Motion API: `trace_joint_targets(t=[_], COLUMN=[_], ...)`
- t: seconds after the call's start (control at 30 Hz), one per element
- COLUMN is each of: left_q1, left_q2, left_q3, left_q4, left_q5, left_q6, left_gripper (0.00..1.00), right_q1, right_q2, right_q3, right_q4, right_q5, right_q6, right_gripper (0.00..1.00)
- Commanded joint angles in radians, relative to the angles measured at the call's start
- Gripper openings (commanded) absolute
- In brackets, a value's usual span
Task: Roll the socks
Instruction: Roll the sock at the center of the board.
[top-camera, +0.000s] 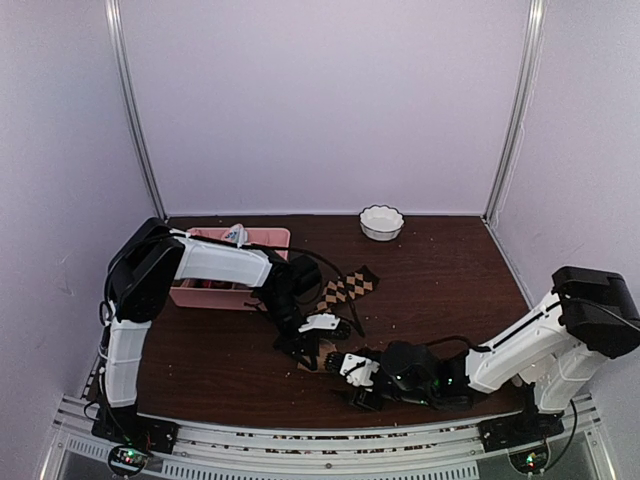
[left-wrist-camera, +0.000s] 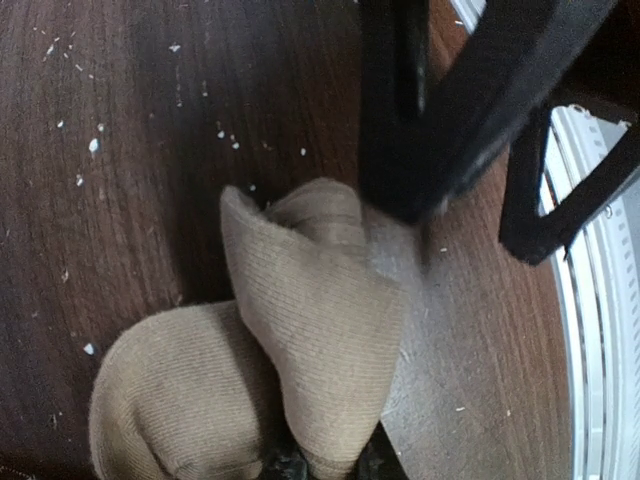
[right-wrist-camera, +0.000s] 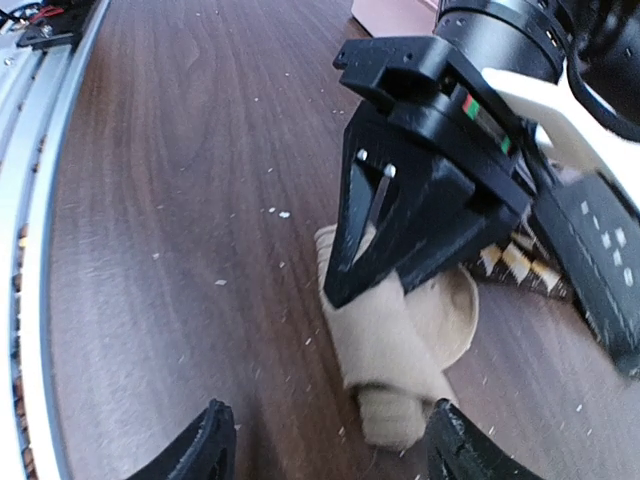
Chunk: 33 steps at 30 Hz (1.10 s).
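The tan sock (left-wrist-camera: 320, 330) lies partly folded on the dark wooden table. My left gripper (left-wrist-camera: 330, 465) is shut on one folded end of it, pinching the fabric. In the right wrist view the tan sock (right-wrist-camera: 400, 340) lies bunched, with the left gripper (right-wrist-camera: 345, 285) coming down onto its far end. My right gripper (right-wrist-camera: 335, 450) is open and low, its fingertips (right-wrist-camera: 212, 445) on either side of the sock's near end, not touching it. The brown argyle sock (top-camera: 347, 288) lies flat behind both grippers; its edge shows in the right wrist view (right-wrist-camera: 520, 265). In the top view both grippers meet near the front centre.
A pink divided tray (top-camera: 262, 238) stands at the back left, under the left arm. A white bowl (top-camera: 381, 222) sits at the back centre. The metal rail (right-wrist-camera: 30, 200) runs along the table's near edge, close to the right gripper. Small crumbs dot the wood.
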Motion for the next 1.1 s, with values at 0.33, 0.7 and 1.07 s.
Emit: trace_joint_targets(t=[0.33, 0.7, 1.07], left_q1=[-0.033, -0.047, 0.0], left_q2=[0.065, 0.073, -0.242], left_q3=[-0.063, -0.051, -0.269], left_q4=[-0.113, -0.138, 0.258], left_q5=[-0.077, -0.081, -0.218], left_q6=[0.095, 0.122, -0.015], left_gripper=[0.09, 0.11, 0.29], right_q1=[-0.019, -0.035, -0.085], right_q2=[0.187, 0.208, 0.216], right_q3=[0.156, 0.181, 0.16], right_q4=[-0.003, -0.072, -0.196], right_q5=[0.09, 0.011, -0.175], right_q6=[-0.167, -0.144, 0.109], right_gripper=[0.4, 0.19, 0.0])
